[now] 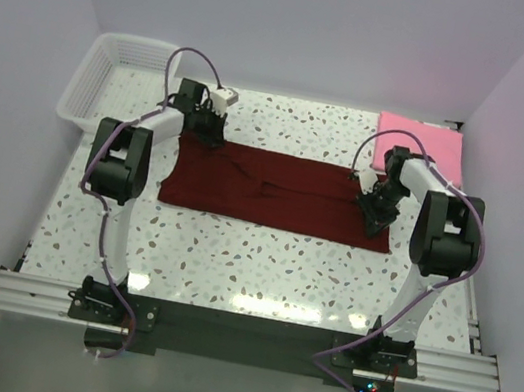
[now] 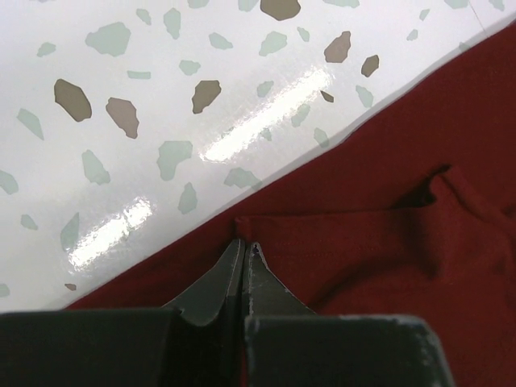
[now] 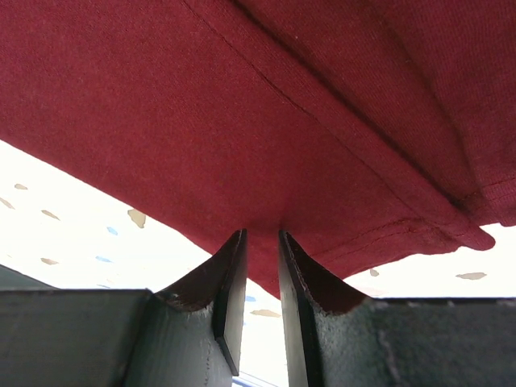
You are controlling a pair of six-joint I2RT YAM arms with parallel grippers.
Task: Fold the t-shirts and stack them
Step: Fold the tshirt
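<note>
The dark red shirt (image 1: 278,191) lies flat in a long strip across the middle of the tabletop (image 1: 260,267), running from the left side to the right side; it is plain and soft, with a few small wrinkles near its middle; its near edge looks straight. The pink shirt (image 1: 423,148) sits at the far right corner, folded into a neat block; the right arm covers part of its near side.

The left gripper (image 1: 210,131) is at the far left corner of the dark red shirt; its jaws are pressed together, with the tips right on the edge of the cloth, where a little fold bunches up; I cannot tell if any cloth is caught between them. The right gripper (image 1: 378,213) is at the right end of the dark red shirt; its jaws are partly open over the cloth, and the shirt's stitched edge lies on the tabletop in the wrist view.

A white basket (image 1: 110,78) stands by the far left corner; I cannot see inside it.
</note>
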